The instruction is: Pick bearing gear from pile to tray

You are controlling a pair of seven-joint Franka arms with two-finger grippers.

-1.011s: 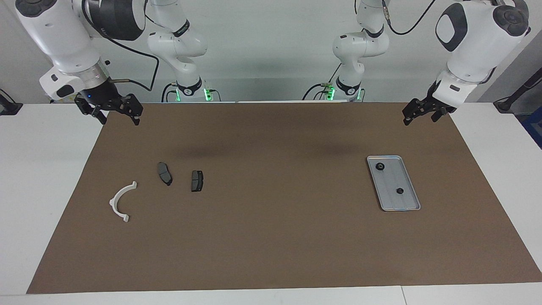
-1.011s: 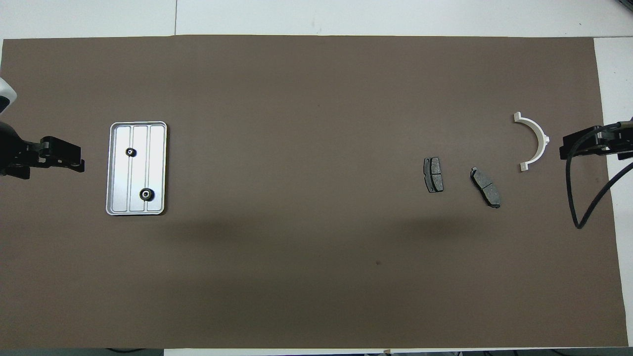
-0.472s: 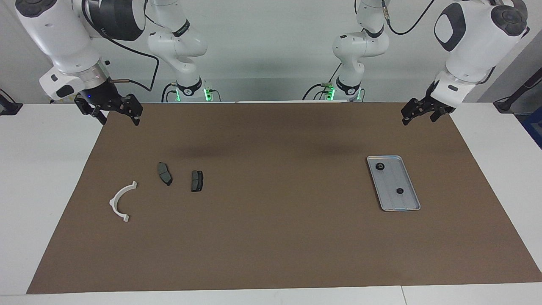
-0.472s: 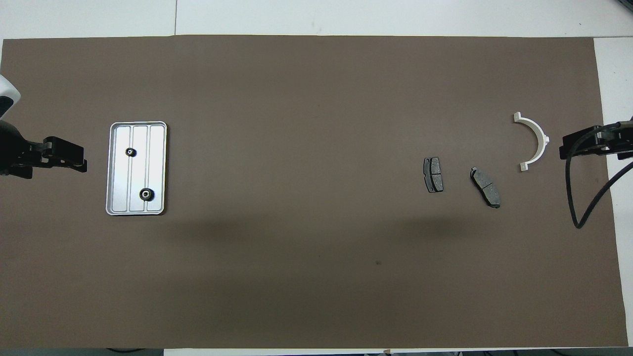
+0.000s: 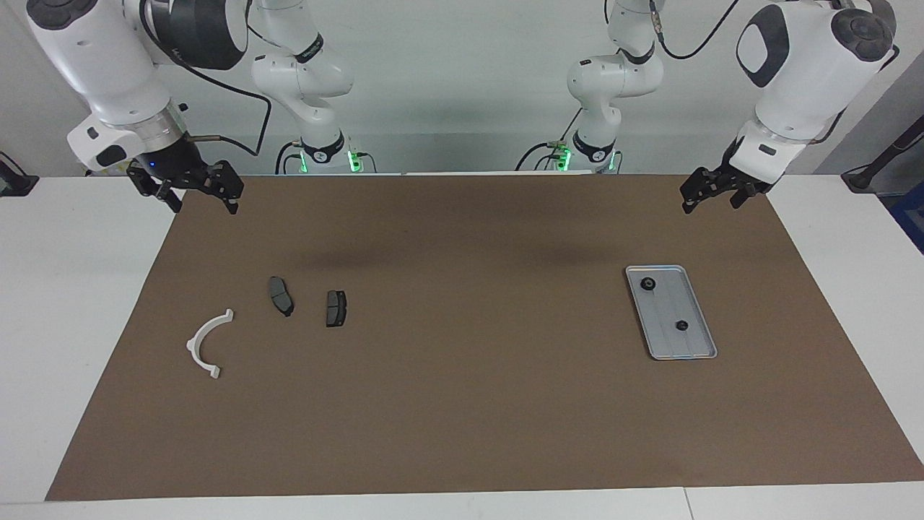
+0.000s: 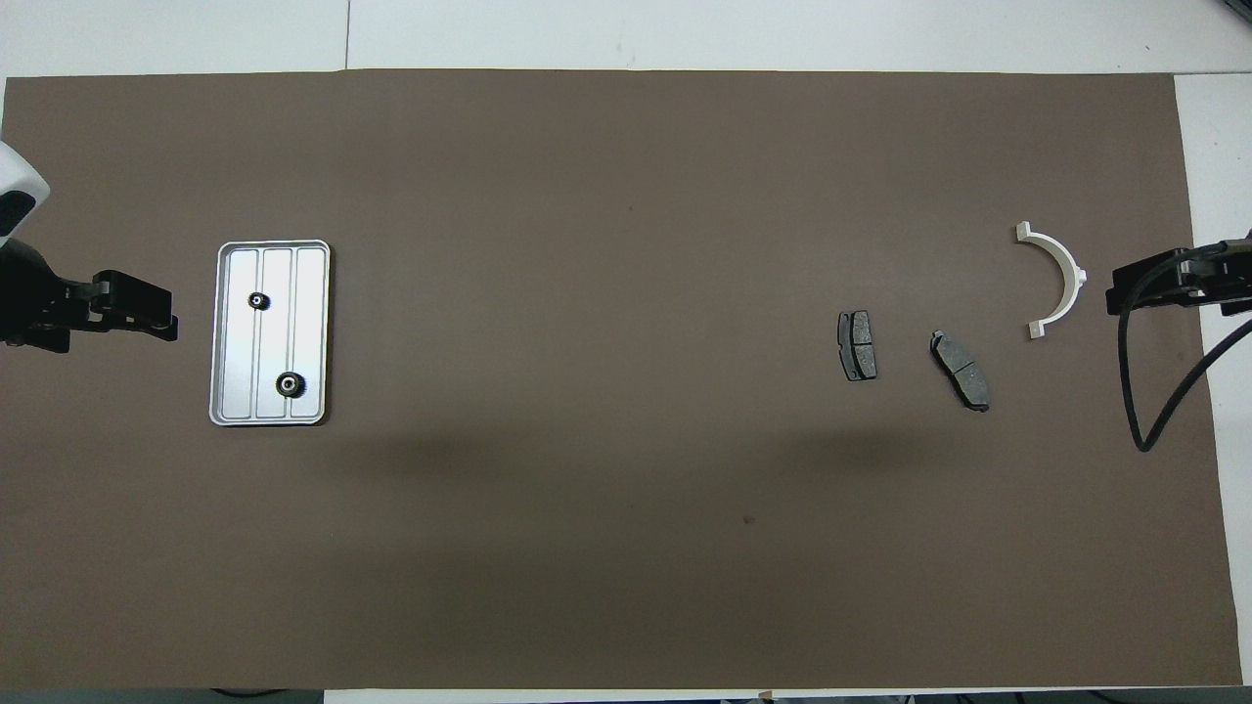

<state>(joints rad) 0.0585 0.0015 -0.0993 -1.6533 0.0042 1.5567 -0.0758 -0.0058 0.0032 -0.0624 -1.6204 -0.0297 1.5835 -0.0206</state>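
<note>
The silver tray lies on the brown mat toward the left arm's end. Two small black round gears sit in it, apart. The pile lies toward the right arm's end: a white curved arc and two dark grey plates. No loose black round piece shows there. My left gripper hangs open and empty over the mat's end beside the tray. My right gripper hangs open and empty over the mat's end beside the arc.
The brown mat covers most of the white table. A black cable loops down from the right arm over the mat's end.
My left gripper has crept a little toward the tray. The right arm and all the parts have not moved.
</note>
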